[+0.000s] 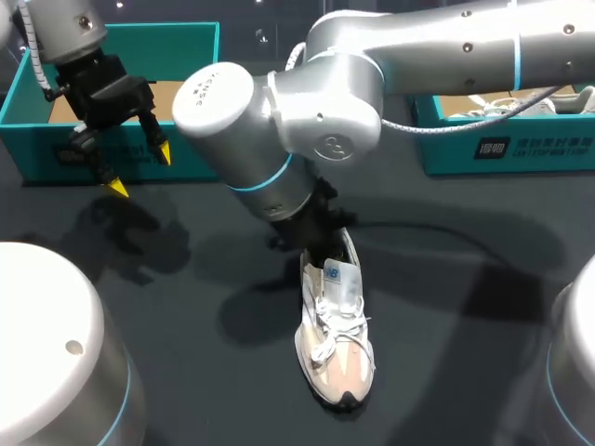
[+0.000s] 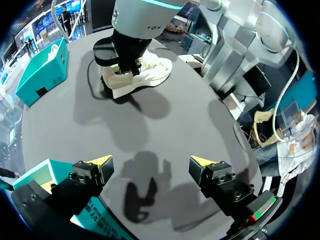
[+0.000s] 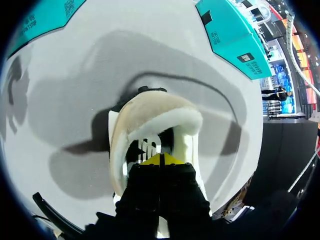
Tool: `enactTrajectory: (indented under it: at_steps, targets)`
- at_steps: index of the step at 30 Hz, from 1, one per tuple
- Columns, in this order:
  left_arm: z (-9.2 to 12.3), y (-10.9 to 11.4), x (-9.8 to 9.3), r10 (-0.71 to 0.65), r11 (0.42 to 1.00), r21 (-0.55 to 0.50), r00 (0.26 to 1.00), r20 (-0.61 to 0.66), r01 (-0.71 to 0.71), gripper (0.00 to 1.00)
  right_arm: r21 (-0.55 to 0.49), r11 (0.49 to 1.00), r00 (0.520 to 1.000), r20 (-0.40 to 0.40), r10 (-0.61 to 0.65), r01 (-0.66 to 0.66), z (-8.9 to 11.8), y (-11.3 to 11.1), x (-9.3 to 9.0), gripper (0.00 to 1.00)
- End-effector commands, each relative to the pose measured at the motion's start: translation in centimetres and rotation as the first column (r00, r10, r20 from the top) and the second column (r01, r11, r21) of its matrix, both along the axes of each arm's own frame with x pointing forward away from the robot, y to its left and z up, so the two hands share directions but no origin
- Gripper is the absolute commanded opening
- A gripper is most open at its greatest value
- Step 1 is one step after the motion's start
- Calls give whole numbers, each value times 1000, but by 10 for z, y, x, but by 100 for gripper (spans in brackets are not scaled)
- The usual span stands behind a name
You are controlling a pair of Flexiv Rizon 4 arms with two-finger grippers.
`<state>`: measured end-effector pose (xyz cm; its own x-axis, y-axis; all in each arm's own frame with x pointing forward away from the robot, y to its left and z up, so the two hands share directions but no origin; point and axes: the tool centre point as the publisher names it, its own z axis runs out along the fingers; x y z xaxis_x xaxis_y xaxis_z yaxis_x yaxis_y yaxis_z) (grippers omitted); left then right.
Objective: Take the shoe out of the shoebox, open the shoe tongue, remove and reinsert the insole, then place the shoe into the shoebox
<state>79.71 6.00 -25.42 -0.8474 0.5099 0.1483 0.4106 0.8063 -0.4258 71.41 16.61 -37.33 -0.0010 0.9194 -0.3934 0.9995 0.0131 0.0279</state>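
A white and beige sneaker [image 1: 337, 344] lies on the dark table, toe toward the front edge. My right arm reaches over it from the right. Its gripper [image 3: 160, 159] is shut, yellow tips together down in the shoe's opening [image 3: 150, 115] near the heel collar. Whether anything thin is pinched between them is hidden. In the head view the wrist covers that gripper. My left gripper [image 1: 139, 171] hangs open with nothing in it, just in front of the teal shoebox [image 1: 200, 102] at the back left. From the left wrist view the sneaker [image 2: 145, 75] is far ahead of the gripper [image 2: 150, 162].
A second teal box [image 1: 502, 144] at the back right holds white shoes. The left box shows a bare cardboard floor. Two large white arm bases [image 1: 46, 344] stand at the front corners. Bare table lies between the left gripper and the sneaker.
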Motion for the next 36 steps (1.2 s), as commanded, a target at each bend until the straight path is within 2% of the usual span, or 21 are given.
enactTrajectory:
  at_steps: [1,7,15,20,29,36]
  targets:
    - [0,0,-1,0,1000,2,1000,2,0,100,94,996,999,-41,-3,7,-27,-14,7,0]
    - [0,0,-1,0,1000,2,1000,2,0,100,146,989,998,-61,18,-9,-34,-4,2,0]
    - [0,0,-1,0,1000,2,1000,2,0,100,149,988,999,-16,36,-33,-2,8,-3,0]
    - [0,0,-1,0,1000,2,1000,2,0,100,215,977,998,-57,22,-10,8,5,-2,0]
    - [0,0,-1,0,1000,2,1000,2,0,100,330,944,988,-149,40,11,-16,-1,-1,0]
    - [0,0,-1,0,1000,2,1000,2,0,100,342,939,984,-174,49,14,-29,5,-6,0]
